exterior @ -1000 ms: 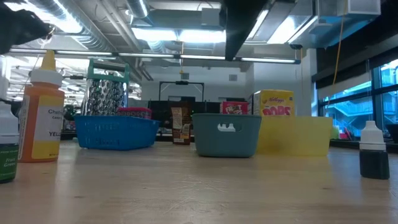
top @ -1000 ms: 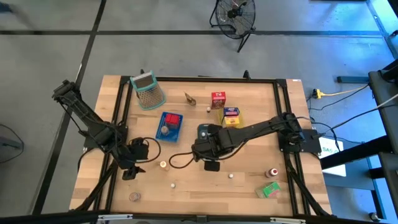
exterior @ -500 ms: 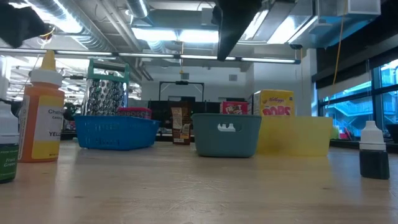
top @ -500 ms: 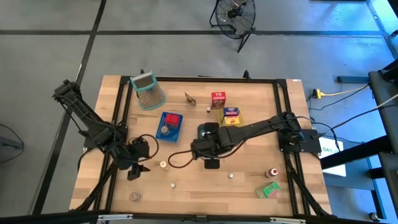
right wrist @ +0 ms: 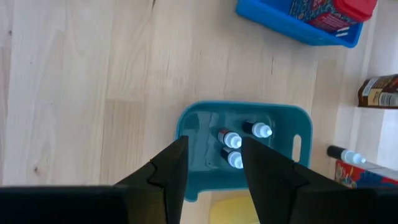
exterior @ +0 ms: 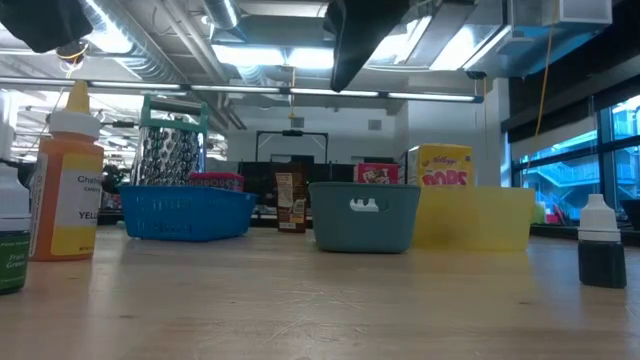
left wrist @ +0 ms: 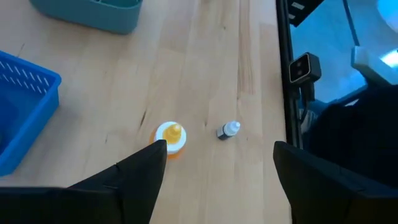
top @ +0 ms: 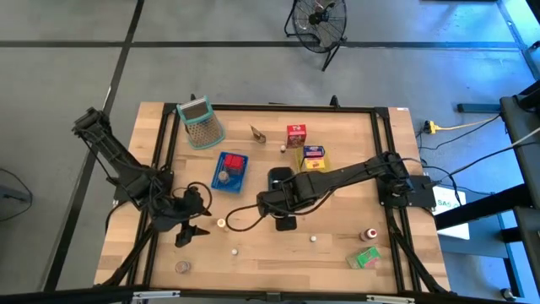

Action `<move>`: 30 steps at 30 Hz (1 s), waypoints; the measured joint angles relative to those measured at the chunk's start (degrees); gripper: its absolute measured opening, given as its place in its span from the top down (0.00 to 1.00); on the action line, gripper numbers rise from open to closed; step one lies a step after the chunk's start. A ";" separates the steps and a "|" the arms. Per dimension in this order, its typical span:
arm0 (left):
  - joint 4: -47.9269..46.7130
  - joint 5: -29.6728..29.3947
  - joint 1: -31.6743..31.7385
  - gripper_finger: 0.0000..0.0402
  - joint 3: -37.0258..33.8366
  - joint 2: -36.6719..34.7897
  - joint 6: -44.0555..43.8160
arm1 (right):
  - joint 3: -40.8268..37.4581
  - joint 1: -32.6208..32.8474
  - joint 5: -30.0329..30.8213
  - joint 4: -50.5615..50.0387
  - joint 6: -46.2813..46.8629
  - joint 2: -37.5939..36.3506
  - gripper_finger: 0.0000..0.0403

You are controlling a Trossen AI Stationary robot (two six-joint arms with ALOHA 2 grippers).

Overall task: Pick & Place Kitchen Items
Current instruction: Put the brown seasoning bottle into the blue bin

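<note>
Orange-capped bottle [left wrist: 170, 137] on table, beside open left gripper [left wrist: 214, 165]

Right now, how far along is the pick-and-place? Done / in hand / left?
Done: three small white-capped bottles lie in the teal tray, and the blue tray holds items.
In hand: nothing. The right gripper hovers open over the teal tray; the left gripper is open above the yellow-capped bottle.
Left: that bottle, the small white-capped bottle beside it, the red-capped bottle and green carton.
</note>
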 joint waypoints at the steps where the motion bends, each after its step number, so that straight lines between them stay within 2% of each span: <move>1: 0.00 -0.63 -0.28 0.26 0.00 0.00 -0.06 | 0.02 -0.04 0.00 0.14 -0.30 0.00 0.62; 7: -2.04 -9.72 -2.28 0.20 0.00 0.38 -5.14 | 0.02 -0.71 0.00 1.12 -1.35 0.00 0.62; 19: -3.08 -8.93 -2.46 0.16 0.00 3.24 -8.70 | 0.00 -2.31 -0.03 1.17 -1.35 0.00 0.62; 30: 1.58 -10.57 -2.46 0.16 0.00 3.41 -3.52 | 0.00 -2.32 -0.06 1.47 -1.35 0.00 0.62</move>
